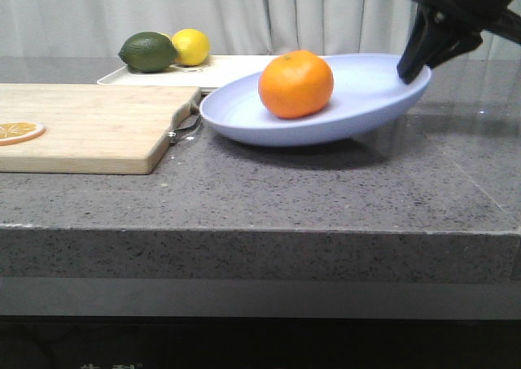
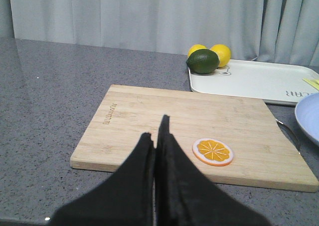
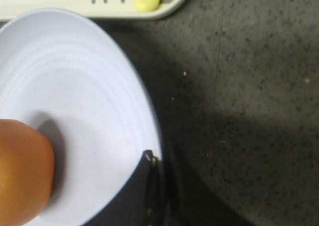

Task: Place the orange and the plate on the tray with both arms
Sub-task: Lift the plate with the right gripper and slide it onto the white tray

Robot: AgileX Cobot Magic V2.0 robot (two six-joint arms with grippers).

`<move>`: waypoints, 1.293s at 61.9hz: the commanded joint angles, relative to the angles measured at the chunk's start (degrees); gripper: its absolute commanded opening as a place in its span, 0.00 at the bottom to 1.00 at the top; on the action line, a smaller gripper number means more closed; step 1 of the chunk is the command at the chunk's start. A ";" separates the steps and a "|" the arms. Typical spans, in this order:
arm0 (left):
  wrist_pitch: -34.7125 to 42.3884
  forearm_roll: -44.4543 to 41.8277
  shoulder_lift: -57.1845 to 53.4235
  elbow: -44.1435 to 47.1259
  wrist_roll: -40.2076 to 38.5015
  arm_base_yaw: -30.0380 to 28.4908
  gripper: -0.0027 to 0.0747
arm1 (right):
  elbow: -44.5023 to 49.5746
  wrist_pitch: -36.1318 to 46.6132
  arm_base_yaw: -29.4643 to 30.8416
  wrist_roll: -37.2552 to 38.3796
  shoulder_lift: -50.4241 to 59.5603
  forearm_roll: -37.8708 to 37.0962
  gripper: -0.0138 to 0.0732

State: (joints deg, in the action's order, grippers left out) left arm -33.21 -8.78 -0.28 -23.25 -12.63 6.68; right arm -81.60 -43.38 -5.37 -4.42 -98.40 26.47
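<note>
We see right gripper (image 1: 413,69) pinching tilted plate (image 1: 366,100) rim, orange (image 1: 296,84) inside; left gripper (image 2: 155,136) closed, empty; tray (image 2: 259,81) lettering unreadable.

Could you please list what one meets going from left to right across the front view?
Orange slice → green avocado → lemon → orange → right gripper clamped on the plate's raised right rim.
</note>
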 commanded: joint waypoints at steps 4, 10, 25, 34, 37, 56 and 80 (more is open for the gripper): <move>4.87 -0.13 -0.63 -1.48 -0.25 -0.14 0.01 | -9.57 -1.27 0.99 0.00 -0.15 6.80 0.09; 4.87 -0.13 -0.63 -1.48 -0.25 -0.14 0.01 | -16.62 -2.94 0.99 0.41 -3.89 10.36 0.09; 4.87 -0.13 -0.63 -1.48 -0.25 -0.14 0.01 | -35.79 -5.72 0.54 3.42 -15.73 11.88 0.09; 4.87 -0.13 -0.63 -1.48 -0.25 -0.14 0.01 | -48.07 -7.48 0.12 7.42 -23.82 11.88 0.09; 4.87 -0.13 -0.63 -1.48 -0.25 -0.14 0.01 | -52.22 -7.54 -0.01 8.88 -26.69 11.88 0.09; 4.87 -0.13 -0.63 -1.44 -0.25 -0.14 0.01 | -72.33 -4.94 -1.50 15.62 -41.89 11.53 0.09; 4.87 -0.13 -0.63 -1.44 -0.25 -0.14 0.01 | -74.05 0.96 -1.62 17.16 -46.11 10.57 0.09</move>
State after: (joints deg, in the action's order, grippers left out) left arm -33.17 -8.78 -0.28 -23.25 -12.63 6.68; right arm -153.11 -48.31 -7.13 12.14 -149.48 34.05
